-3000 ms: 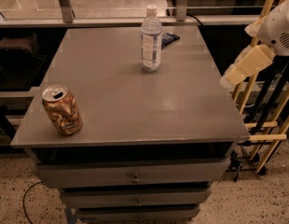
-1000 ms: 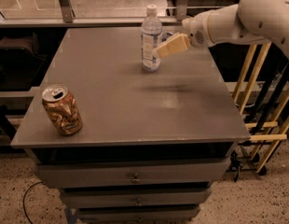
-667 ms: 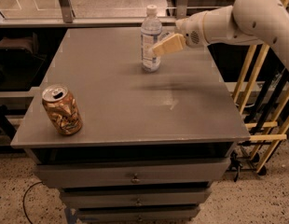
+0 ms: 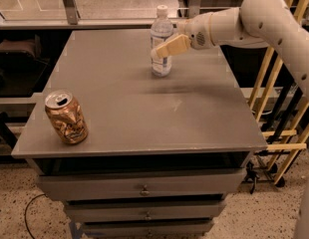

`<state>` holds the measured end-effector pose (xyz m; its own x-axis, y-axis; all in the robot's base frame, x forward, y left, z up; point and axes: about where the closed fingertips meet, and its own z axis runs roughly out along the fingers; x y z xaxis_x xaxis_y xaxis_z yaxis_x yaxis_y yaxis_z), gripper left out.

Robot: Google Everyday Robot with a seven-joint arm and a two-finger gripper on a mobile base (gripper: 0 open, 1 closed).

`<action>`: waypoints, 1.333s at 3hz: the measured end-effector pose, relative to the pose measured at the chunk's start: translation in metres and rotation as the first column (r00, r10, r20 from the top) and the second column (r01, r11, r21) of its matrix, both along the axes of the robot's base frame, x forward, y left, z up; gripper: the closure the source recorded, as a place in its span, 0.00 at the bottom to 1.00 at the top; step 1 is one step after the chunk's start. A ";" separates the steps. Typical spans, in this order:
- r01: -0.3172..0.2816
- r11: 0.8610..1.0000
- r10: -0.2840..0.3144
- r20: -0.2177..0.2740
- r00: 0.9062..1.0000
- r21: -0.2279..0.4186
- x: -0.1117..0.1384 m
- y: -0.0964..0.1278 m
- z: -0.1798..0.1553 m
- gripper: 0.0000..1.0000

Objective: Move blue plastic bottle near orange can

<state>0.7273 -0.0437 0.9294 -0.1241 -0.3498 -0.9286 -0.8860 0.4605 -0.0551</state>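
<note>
- The bottle (image 4: 159, 30) is standing upright well in from the far edge of the table (image 4: 194, 118), a little right of the middle; its white cap is sitting on top; a pale blue-and-white label is wrapping its lower body, and no writing on it is coming through legibly
- The gripper (image 4: 163, 49) is reaching in from the right at the bottle's mid-height; its tan tip is lying across the front of the bottle and overlapping it; it is open, not yet closed on the bottle
- The arm (image 4: 254, 19), white and rounded, is curving in from the right edge and down toward the bottle
- The can (image 4: 66, 117) is sitting near the front left corner of the table, well apart from the bottle; it is leaning slightly; its silver top with the pull-tab opening is facing up; its orange-copper print is showing a pattern, but no brand name is readable
- The table is showing a plain grey top; drawers (image 4: 144, 188) with small knobs are stacking beneath it
- A wooden rack (image 4: 279, 83) is leaning beside the table on the right; a cable (image 4: 27, 215) is looping on the speckled floor at lower left
</note>
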 end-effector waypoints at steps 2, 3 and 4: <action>-0.050 0.998 0.050 0.003 0.999 0.033 -0.001 0.011 0.002 0.41; -0.060 0.997 0.060 0.006 0.998 0.040 -0.003 0.010 0.005 0.64; -0.080 0.996 0.078 0.047 0.996 0.048 -0.017 0.008 0.028 0.87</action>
<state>0.7108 -0.0362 0.9572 -0.0558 -0.3101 -0.9491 -0.9168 0.3924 -0.0743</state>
